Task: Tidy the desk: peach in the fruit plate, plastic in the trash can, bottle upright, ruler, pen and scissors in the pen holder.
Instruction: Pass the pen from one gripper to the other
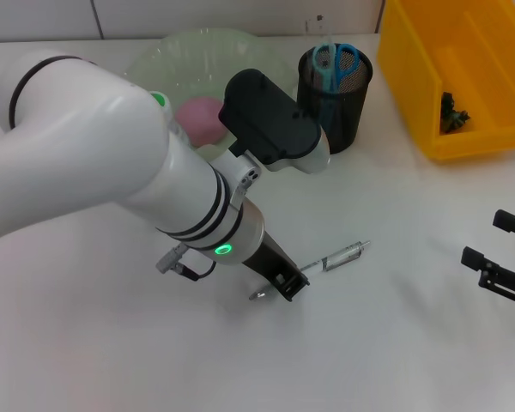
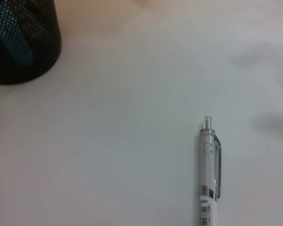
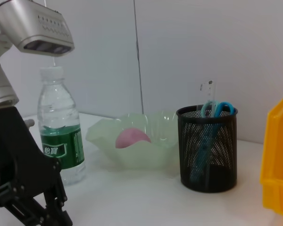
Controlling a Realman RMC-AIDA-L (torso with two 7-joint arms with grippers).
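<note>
A clear pen [image 1: 343,256] [image 2: 208,179] lies on the white table. My left gripper [image 1: 283,283] [image 3: 33,209] is low over the pen's tip end, open, with its jaws astride it. A black mesh pen holder [image 1: 335,90] [image 3: 208,150] holds blue-handled scissors [image 1: 336,60] [image 3: 218,109] and a clear ruler [image 3: 206,89]. A pink peach [image 1: 202,116] [image 3: 131,138] sits in the pale green fruit plate [image 1: 184,51] [image 3: 146,150]. The bottle [image 3: 60,136] stands upright beside the plate. A dark scrap of plastic [image 1: 453,112] lies in the yellow trash can [image 1: 463,77]. My right gripper [image 1: 491,240] rests open at the right edge.
My left arm [image 1: 112,163] stretches across the middle of the table and hides the bottle in the head view. The yellow trash can's wall [image 3: 276,165] stands just right of the pen holder. Bare table lies in front of and to the right of the pen.
</note>
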